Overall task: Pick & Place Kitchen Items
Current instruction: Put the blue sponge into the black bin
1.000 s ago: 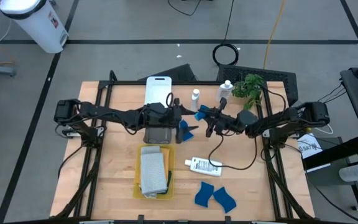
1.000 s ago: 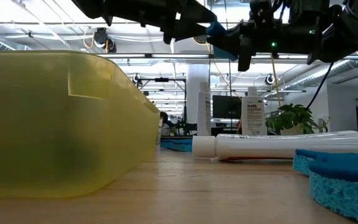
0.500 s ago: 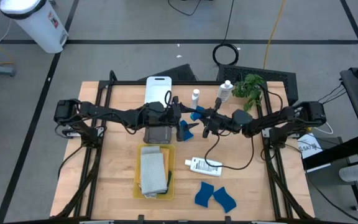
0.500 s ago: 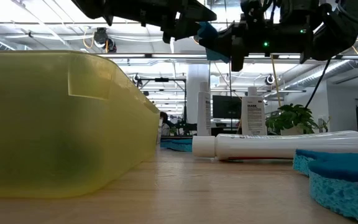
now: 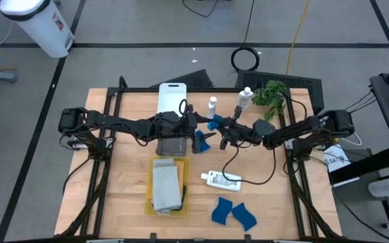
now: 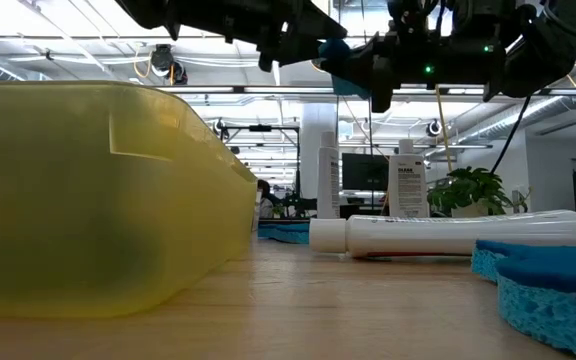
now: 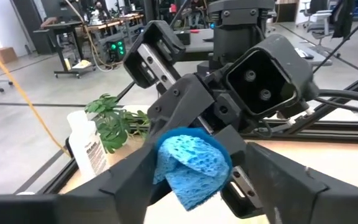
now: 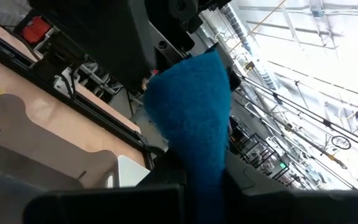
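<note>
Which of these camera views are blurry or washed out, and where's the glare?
Low view: the yellow tray fills the near left, soft and out of focus, and ceiling lights leave the arms as dark silhouettes. Right wrist view: the blue sponge is close and blurred, with blown-out brightness behind it. Left wrist view: the sponge is fairly sharp. High view: evenly lit, no strong glare.
</note>
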